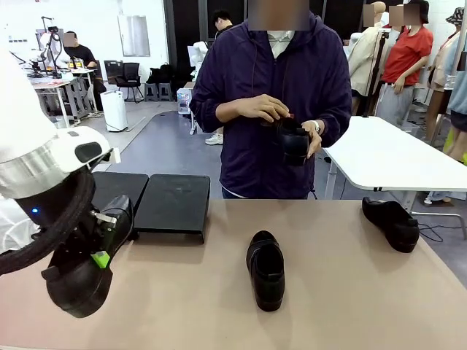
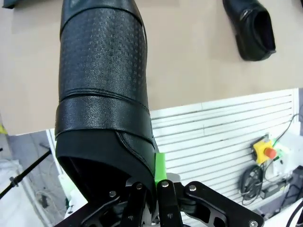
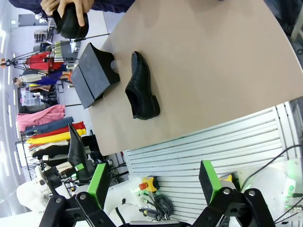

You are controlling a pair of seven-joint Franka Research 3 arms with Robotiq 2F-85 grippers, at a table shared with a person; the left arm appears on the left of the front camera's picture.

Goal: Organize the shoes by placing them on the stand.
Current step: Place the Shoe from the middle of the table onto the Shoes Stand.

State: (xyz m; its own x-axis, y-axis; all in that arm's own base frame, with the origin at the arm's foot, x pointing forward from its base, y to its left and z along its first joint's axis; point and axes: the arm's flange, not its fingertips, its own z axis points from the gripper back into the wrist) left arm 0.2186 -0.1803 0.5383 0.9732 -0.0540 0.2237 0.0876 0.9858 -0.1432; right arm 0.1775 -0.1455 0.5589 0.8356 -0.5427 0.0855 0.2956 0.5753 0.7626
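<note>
My left gripper (image 1: 102, 255) is shut on the heel rim of a glossy black shoe (image 1: 79, 281), held up over the table's near left corner, short of the stand (image 1: 171, 204). The left wrist view shows that shoe (image 2: 102, 94) hanging toe-away between the green pads (image 2: 160, 166). A second shoe (image 1: 266, 270) lies mid-table, toe away from me, and also shows as the shoe (image 3: 142, 87) beside the stand (image 3: 94, 73) in the right wrist view. A third shoe (image 1: 392, 222) lies at the far right edge. The person holds another shoe (image 1: 294, 140) in both hands. My right gripper (image 3: 154, 182) is open, off the table's edge.
The tan table (image 1: 182, 313) has free room between the shoes. Both platforms of the stand are bare. The person stands at the far side behind the middle. A white table (image 1: 387, 153) is behind on the right.
</note>
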